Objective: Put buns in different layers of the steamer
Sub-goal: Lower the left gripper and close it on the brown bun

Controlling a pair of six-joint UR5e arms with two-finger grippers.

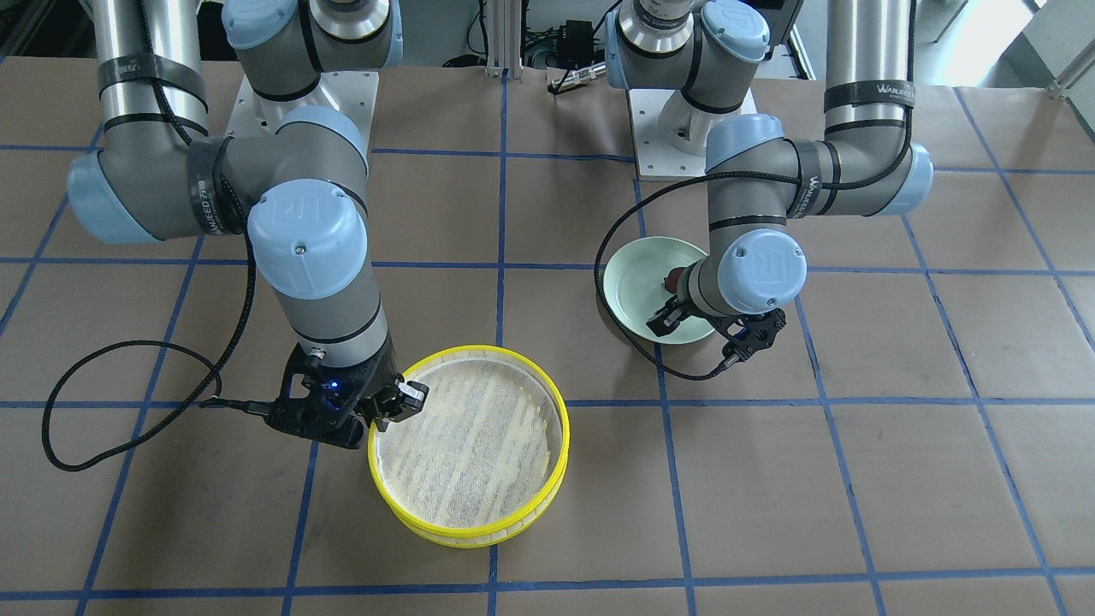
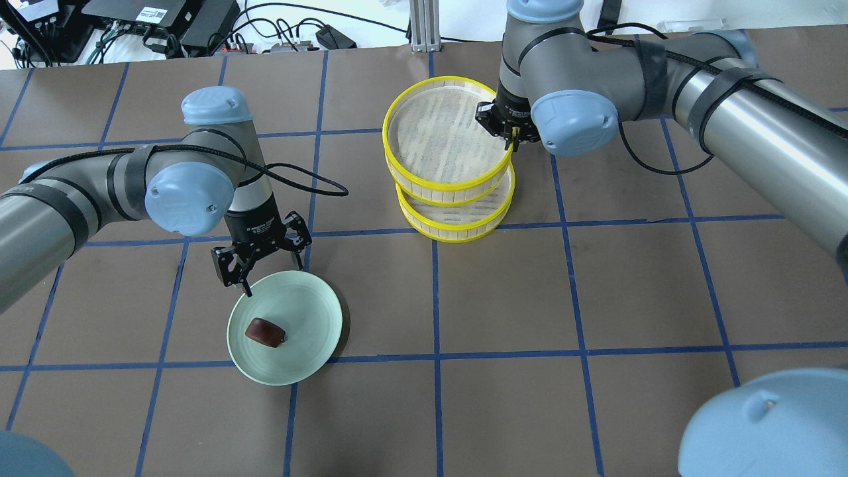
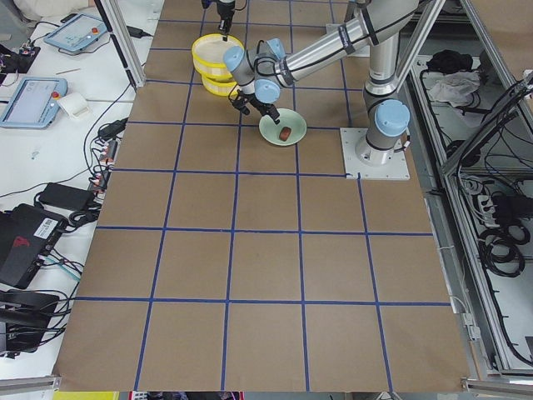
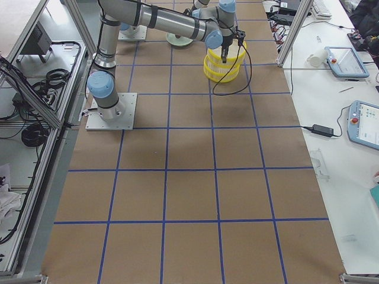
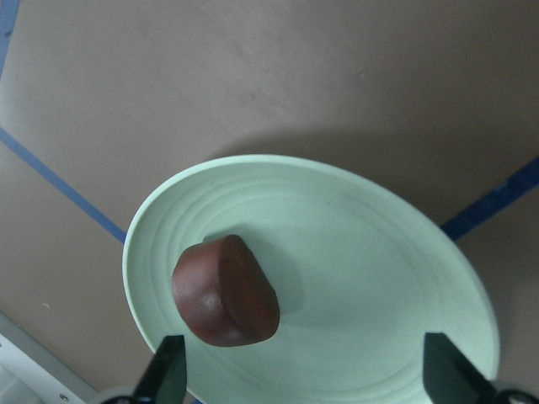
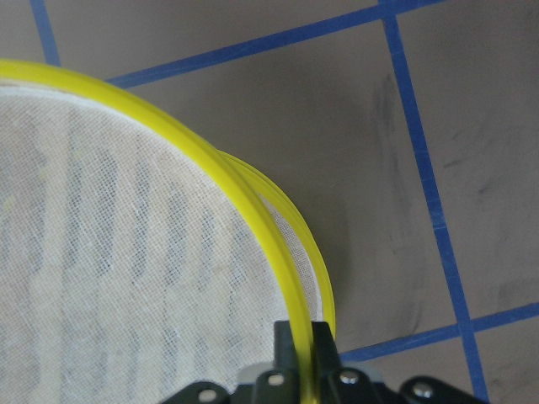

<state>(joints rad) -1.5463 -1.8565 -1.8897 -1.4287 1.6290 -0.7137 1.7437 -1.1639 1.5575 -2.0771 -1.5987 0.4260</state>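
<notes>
Overhead exterior gives you the clearest layout. The right tool [image 2: 507, 129] is clenched on the right side of the upper steamer layer [image 2: 457, 200]. That layer sits over the lower steamer layer [image 2: 464, 237] but shifted off it, so the lower yellow rim shows on the near side. You cannot tell whether the two touch.

The front-facing view hides nearly all of the lower layer. The right wrist view shows what neither does: the fingers [image 6: 285, 345] pinch the rim, one inside and one outside.

The left tool [image 2: 262, 262] is released, spread wide over the far rim of the pale green plate [image 2: 311, 331]. The dark brown bun [image 2: 265, 331] lies on the plate, apart from the tool. In the left wrist view the bun [image 5: 226, 292] lies left of centre, with bare plate [image 5: 379, 278] to its right.

Plate and layers stand well apart, with bare table [image 2: 596, 298] between them and on every side.
</notes>
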